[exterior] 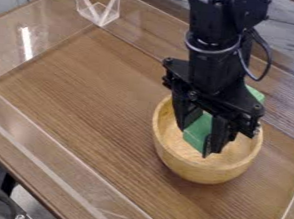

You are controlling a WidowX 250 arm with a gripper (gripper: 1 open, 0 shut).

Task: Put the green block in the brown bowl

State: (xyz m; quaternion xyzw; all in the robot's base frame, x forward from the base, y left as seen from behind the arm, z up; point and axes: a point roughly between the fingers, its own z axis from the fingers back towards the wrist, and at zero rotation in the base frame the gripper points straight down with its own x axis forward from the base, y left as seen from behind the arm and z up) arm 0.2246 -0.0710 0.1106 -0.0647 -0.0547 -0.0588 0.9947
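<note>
The brown bowl point(181, 164) stands right of the middle of the wooden table. My black gripper point(206, 145) points straight down into it. It is shut on the green block point(199, 131), which lies lengthwise between the fingers with its lower part below the bowl's rim. I cannot tell whether the block touches the bowl's floor. The gripper hides much of the bowl's inside and back rim.
A small patch of green point(252, 96) shows behind the gripper's right side; it is the far end of the block. Clear acrylic walls point(28, 117) fence the wooden tabletop point(86, 84). A clear folded plastic stand point(98, 7) sits at the far left corner.
</note>
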